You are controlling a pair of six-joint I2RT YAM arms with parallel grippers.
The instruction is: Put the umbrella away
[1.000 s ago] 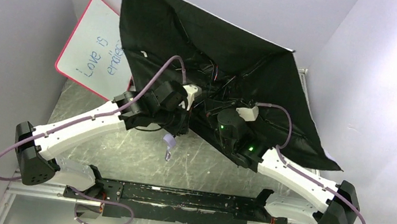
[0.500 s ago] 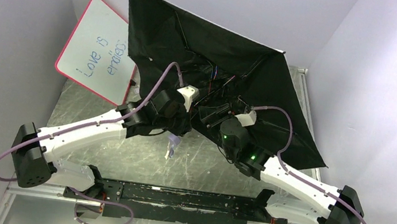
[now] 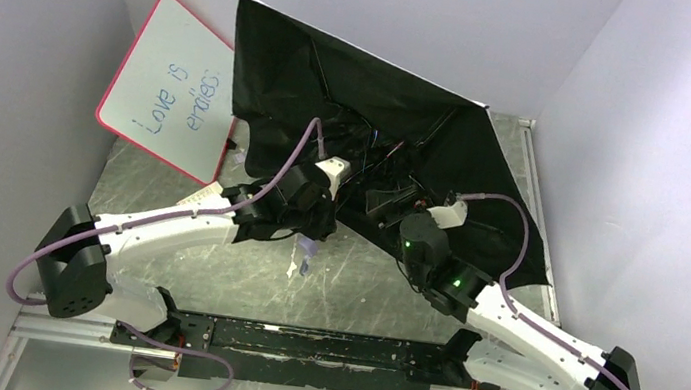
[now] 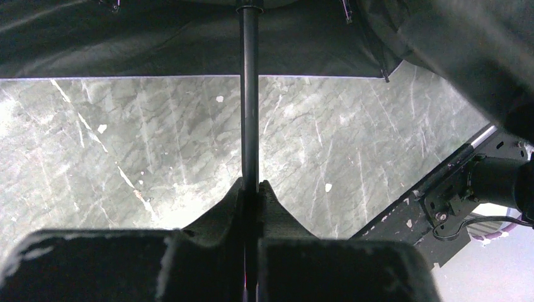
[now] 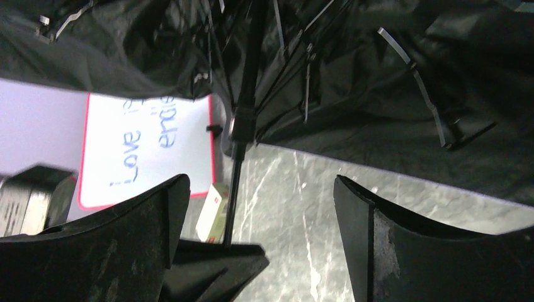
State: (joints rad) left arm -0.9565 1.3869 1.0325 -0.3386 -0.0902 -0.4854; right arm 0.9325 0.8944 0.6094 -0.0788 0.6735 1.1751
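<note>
Overhead, both grippers get lost against the black umbrella [image 3: 374, 98]; wrist views show the left gripper [image 4: 250, 189] clamped on its shaft [image 4: 250, 94], the right gripper [image 5: 261, 189] spread wide, holding nothing.

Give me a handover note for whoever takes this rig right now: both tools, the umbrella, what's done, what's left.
Left tool: shut on the umbrella by its shaft, close to the handle.
Right tool: open, holding nothing, jaws facing the shaft under the canopy.
The canopy is spread open, black inner side toward the arms, tilted over the far part of the table, beside the whiteboard.
Done: shaft secured by one arm.
Left: collapse the canopy, probably with the right tool drawing the slider toward the handle, then stow it.
</note>
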